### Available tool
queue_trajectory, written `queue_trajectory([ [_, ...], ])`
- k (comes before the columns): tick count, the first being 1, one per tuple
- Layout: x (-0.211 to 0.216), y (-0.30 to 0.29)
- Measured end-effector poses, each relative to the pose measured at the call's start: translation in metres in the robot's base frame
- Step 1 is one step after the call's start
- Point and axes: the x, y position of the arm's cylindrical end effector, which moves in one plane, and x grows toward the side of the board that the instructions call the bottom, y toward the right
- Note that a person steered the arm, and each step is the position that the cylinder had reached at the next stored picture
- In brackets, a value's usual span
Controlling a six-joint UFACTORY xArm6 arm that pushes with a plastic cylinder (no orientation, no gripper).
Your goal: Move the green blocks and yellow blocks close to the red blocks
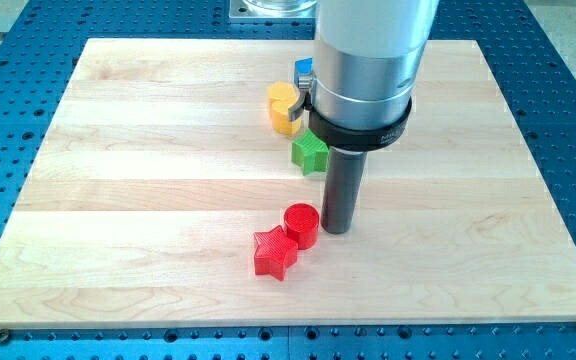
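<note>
My tip (336, 230) rests on the board just to the right of the red cylinder (301, 224), close to it or touching. A red star (274, 253) lies against the cylinder's lower left. A green star (309, 153) sits above them, just left of the rod and partly behind it. A yellow heart-shaped block (284, 107) lies further up, near the arm's body. A blue block (303, 70) peeks out behind the arm at the top; most of it is hidden.
The wooden board (118, 200) lies on a blue perforated table (568, 120). The wide silver arm body (368, 60) hangs over the board's upper middle and hides what lies behind it.
</note>
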Motion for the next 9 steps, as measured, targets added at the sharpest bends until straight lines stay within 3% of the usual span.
queue_trajectory([
  [1,-0.041,-0.001],
  [2,-0.057,0.072],
  [3,-0.115,0.113],
  [4,-0.129,0.04],
  [5,-0.087,-0.04],
  [6,-0.054,-0.031],
  [7,-0.102,-0.02],
  [8,-0.108,-0.089],
  [9,-0.19,-0.112],
])
